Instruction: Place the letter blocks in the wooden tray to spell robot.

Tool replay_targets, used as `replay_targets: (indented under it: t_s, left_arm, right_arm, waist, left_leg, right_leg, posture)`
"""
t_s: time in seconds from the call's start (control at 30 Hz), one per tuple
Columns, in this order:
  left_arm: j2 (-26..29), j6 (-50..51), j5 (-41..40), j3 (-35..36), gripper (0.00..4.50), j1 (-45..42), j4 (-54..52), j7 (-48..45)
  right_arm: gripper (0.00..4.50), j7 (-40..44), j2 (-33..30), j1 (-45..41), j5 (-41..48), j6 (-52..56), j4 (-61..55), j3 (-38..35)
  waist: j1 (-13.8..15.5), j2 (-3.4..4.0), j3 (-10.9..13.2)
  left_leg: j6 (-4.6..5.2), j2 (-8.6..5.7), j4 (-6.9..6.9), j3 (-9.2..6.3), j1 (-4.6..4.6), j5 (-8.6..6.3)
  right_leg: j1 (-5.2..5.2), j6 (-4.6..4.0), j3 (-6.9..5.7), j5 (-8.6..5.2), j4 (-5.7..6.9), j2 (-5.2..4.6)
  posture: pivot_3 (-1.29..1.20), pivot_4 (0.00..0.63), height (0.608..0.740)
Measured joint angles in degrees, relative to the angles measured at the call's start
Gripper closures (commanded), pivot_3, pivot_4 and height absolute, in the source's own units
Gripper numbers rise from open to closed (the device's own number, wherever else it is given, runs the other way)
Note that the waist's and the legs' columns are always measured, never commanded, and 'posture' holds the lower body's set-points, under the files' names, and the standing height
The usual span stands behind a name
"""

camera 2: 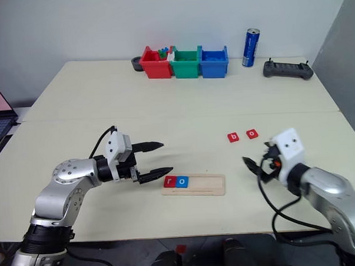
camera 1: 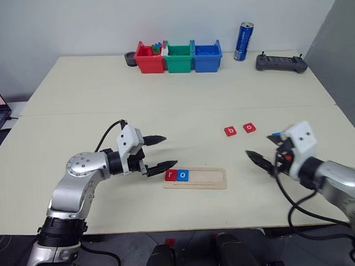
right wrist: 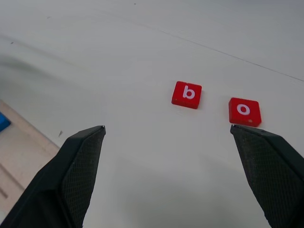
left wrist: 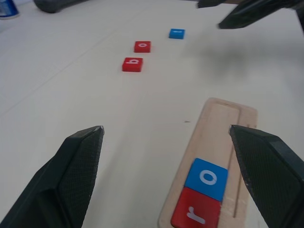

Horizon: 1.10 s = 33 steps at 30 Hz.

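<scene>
Letter blocks: red "r" (camera 1: 170, 175) and blue "o" (camera 1: 183, 175) lie side by side, touching, at the left end of the wooden tray (camera 1: 210, 179), which lies near the front edge of the table (camera 1: 76, 108); red "b" (camera 1: 230, 131) and red "o" (camera 1: 249, 127) lie loose on the table beyond the tray's right end, close together but apart; a blue tile (left wrist: 176, 33) lies just past them. Left gripper (camera 1: 156, 152): fingers spread, empty, just left of the tray's filled end. Right gripper (camera 1: 262, 154): fingers spread, empty, right of the tray, pointing toward the loose red tiles.
</scene>
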Motion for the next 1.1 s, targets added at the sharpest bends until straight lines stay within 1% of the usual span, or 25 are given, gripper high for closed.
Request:
replay_targets:
  t_s: [0.13,0.33,0.53,0.77,0.87,0.97,1.03,1.1]
  left_arm:
    - [2.97,1.45,-1.26,-0.10,0.05,0.30,-0.65,-3.03]
    - [7.74,3.33,-2.95,0.44,0.05,2.78,-3.32,-6.51]
    - [9.74,4.94,-4.38,0.69,0.05,4.00,-6.07,-7.34]
    - [11.31,5.75,-5.10,1.55,0.05,4.98,-6.82,-7.69]
    - [11.87,4.71,-4.88,1.73,0.00,6.00,-6.81,-7.73]
    - [11.87,3.73,-4.83,1.73,0.00,7.32,-6.79,-7.74]
    - [11.86,3.32,-4.84,1.76,0.00,7.52,-6.76,-7.72]
    - [11.78,2.41,-4.86,1.89,0.00,8.02,-6.75,-7.69]
  right_arm:
    - [0.00,-4.09,5.55,-7.68,-5.20,-0.33,9.72,5.37]
    - [0.00,-5.45,10.58,-12.62,-11.98,-5.35,21.97,10.08]
    - [0.00,-5.42,15.94,-15.48,-15.32,-11.20,32.62,10.76]
    - [0.00,-5.54,18.99,-19.06,-18.82,-15.60,40.56,10.57]
    - [0.56,-6.57,20.04,-20.17,-19.07,-15.51,42.20,9.57]
    - [1.57,-7.00,20.16,-20.43,-19.22,-15.36,42.85,8.10]
    - [2.37,-7.36,20.17,-20.43,-19.55,-15.34,42.99,7.69]
    - [3.04,-7.31,20.18,-20.38,-19.80,-15.33,42.93,7.52]
  waist:
    - [-0.21,0.00,0.01]
    - [-0.25,0.03,0.03]
    - [-0.42,0.08,0.05]
    - [-0.65,0.08,0.06]
    - [-0.74,0.08,0.05]
    - [-0.70,0.08,0.05]
    - [-0.66,0.08,0.05]
    - [-0.78,0.08,0.05]
  left_leg:
    - [0.00,0.00,-0.02,-0.01,-0.06,0.00]
    - [0.01,0.00,-0.09,-0.01,-0.09,-0.01]
    - [0.01,0.00,-0.08,0.00,-0.08,-0.01]
    - [0.01,0.00,-0.08,-0.02,-0.08,-0.02]
    - [0.01,0.00,-0.08,-0.02,-0.06,-0.01]
    - [0.01,0.00,-0.08,-0.02,-0.06,-0.01]
    - [0.01,0.00,-0.08,-0.02,-0.06,-0.01]
    - [0.01,0.00,-0.08,-0.01,-0.06,-0.02]
  right_leg:
    - [-0.05,-0.01,-0.01,0.00,-0.02,-0.01]
    - [-0.10,-0.02,-0.04,0.00,-0.03,-0.04]
    - [-0.11,-0.02,-0.03,0.01,0.00,-0.04]
    - [-0.12,-0.03,-0.04,0.01,0.01,-0.03]
    - [-0.11,-0.03,-0.04,0.01,0.03,-0.03]
    - [-0.11,-0.03,-0.04,0.01,0.03,-0.04]
    - [-0.11,-0.03,-0.04,0.01,0.02,-0.04]
    - [-0.11,-0.03,-0.03,0.01,0.02,-0.03]
  posture:
    - [0.00,0.150,0.740]
    - [0.00,0.150,0.740]
    - [0.00,0.150,0.740]
    - [0.00,0.150,0.740]
    - [0.00,0.150,0.740]
    - [0.00,0.150,0.740]
    - [0.00,0.150,0.740]
    - [0.00,0.150,0.740]
